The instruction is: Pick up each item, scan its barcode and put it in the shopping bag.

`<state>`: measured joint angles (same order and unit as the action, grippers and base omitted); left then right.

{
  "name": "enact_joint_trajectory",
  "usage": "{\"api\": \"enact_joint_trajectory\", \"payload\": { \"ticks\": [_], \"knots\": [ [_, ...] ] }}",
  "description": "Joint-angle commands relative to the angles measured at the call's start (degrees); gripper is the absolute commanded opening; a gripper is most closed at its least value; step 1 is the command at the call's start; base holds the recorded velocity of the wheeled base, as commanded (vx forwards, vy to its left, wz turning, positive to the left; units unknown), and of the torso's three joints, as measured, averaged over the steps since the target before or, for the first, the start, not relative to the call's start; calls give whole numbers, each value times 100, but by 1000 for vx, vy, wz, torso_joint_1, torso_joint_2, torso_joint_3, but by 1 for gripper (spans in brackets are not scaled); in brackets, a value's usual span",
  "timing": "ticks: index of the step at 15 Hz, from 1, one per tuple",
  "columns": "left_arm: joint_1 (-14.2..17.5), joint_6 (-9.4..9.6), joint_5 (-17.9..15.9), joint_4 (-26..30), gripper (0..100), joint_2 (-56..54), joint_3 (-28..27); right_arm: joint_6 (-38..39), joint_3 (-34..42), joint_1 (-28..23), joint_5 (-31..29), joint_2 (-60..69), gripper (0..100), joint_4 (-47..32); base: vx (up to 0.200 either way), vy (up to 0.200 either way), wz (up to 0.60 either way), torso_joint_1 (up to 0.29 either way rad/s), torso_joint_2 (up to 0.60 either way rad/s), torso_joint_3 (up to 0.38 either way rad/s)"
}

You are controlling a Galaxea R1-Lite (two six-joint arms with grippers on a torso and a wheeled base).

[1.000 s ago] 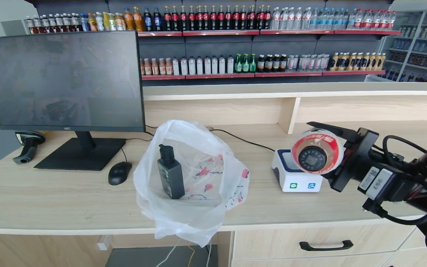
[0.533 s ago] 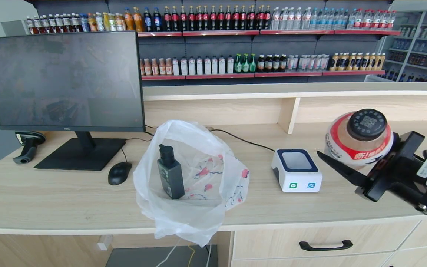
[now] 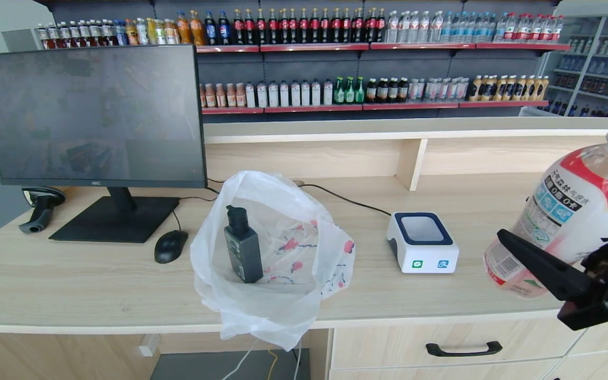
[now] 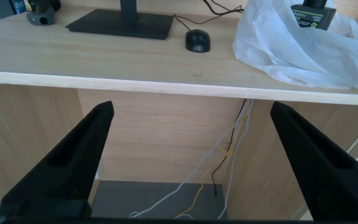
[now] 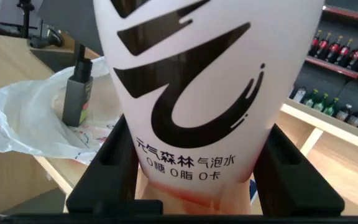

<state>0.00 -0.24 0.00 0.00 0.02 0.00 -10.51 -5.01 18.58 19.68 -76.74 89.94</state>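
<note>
Between rt jaws: bottle (image 3: 573,211) clamped near base, tilted.

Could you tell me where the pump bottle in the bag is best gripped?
Probably the pump bottle by its flat body, below the pump, from above through the bag mouth: it stands upright, film all round.

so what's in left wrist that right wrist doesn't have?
Left wrist, not right wrist: the left gripper, open, facing the front of the counter, and the cables hanging under it. Right wrist, not left wrist: the right gripper shut on the drink bottle, with the drink shelves behind. Both: the shopping bag on the counter with the dark pump bottle in it.
</note>
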Motion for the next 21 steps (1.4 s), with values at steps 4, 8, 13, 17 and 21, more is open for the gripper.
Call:
{"api": "enact_joint_trajectory", "payload": {
  "ticks": [4, 8, 13, 17, 21],
  "knots": [
    [0, -2, 0, 0, 100, -2, 0, 796, 141, 128, -544, 80, 0, 6, 0, 0, 0, 0, 0, 0],
    [0, -2, 0, 0, 100, -2, 0, 1130, 176, 120, -702, -324, 0, 6, 0, 0, 0, 0, 0, 0],
    [0, 77, -9, 18, 100, -2, 0, 1209, -299, 120, -720, -939, 0, 6, 0, 0, 0, 0, 0, 0],
    [0, 68, -9, 18, 100, -2, 0, 1174, -61, 164, -720, -922, 0, 6, 0, 0, 0, 0, 0, 0],
    [0, 68, -9, 18, 100, -2, 0, 1174, -88, 164, -720, -895, 0, 6, -100, 0, 0, 1, 5, 1]
  ]
}}
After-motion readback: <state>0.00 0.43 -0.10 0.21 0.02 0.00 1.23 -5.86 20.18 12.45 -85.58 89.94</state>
